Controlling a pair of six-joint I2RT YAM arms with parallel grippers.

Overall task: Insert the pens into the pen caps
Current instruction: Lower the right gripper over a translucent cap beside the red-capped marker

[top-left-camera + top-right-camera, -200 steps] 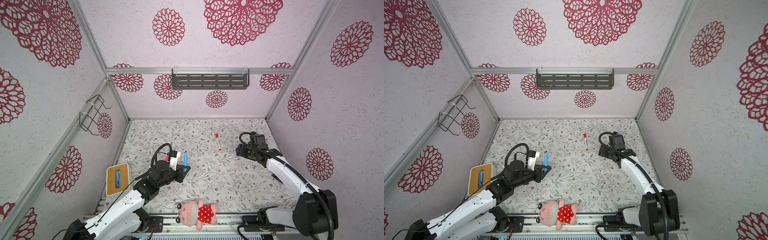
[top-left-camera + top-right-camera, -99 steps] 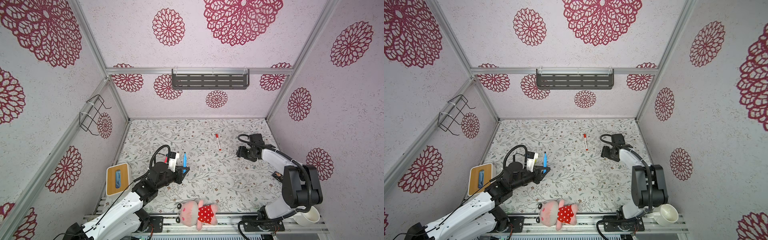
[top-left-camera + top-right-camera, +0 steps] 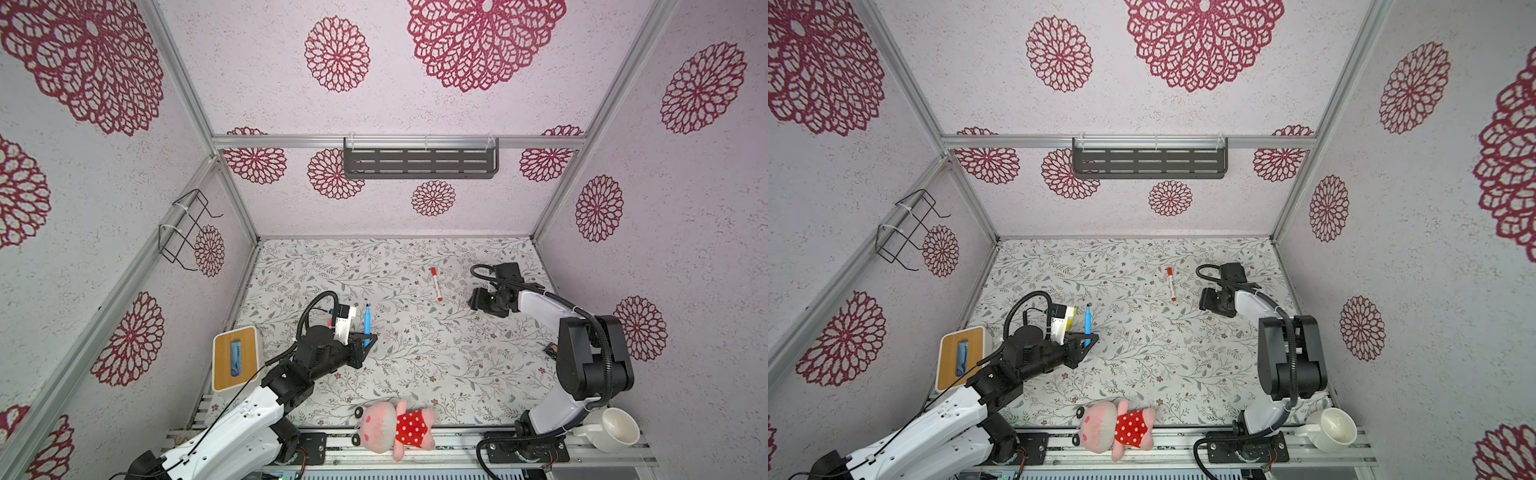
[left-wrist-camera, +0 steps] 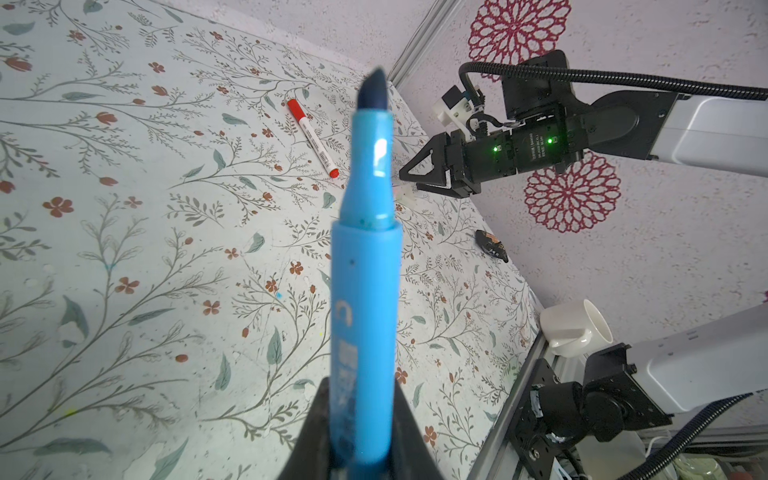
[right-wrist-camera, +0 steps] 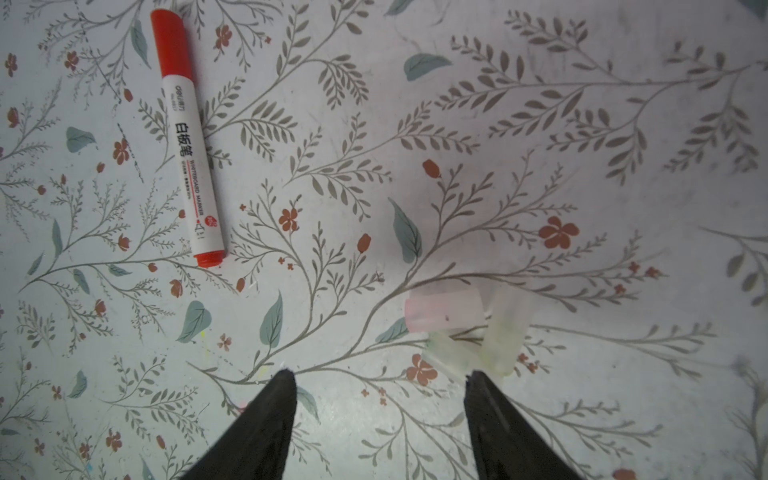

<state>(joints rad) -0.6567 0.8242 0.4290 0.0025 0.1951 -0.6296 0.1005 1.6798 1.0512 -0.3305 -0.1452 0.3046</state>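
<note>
My left gripper (image 3: pixel 367 341) (image 4: pixel 360 387) is shut on an uncapped blue pen (image 3: pixel 367 319) (image 3: pixel 1087 319) (image 4: pixel 365 266), held upright above the left of the floral mat with its dark tip up. A white-barrelled pen (image 3: pixel 435 284) (image 5: pixel 189 137) with a red cap on lies at the mat's far middle. My right gripper (image 3: pixel 473 301) (image 5: pixel 376 376) hangs open over the mat to that pen's right. Just ahead of it lie translucent pen caps: a pink cap (image 5: pixel 444 309) and pale yellow caps (image 5: pixel 505 332) close to one fingertip. Nothing sits between these jaws.
A plush pig (image 3: pixel 392 424) lies at the front edge. A wood-topped box (image 3: pixel 235 357) stands front left and a white mug (image 3: pixel 615 428) front right. A small dark object (image 3: pixel 552 350) lies by the right wall. A wire rack (image 3: pixel 187 228) and a dark shelf (image 3: pixel 419 162) hang on the walls.
The right arm has folded, its elbow moved away from the front right, while its gripper stays over much the same spot. The left gripper with the blue pen has barely shifted.
</note>
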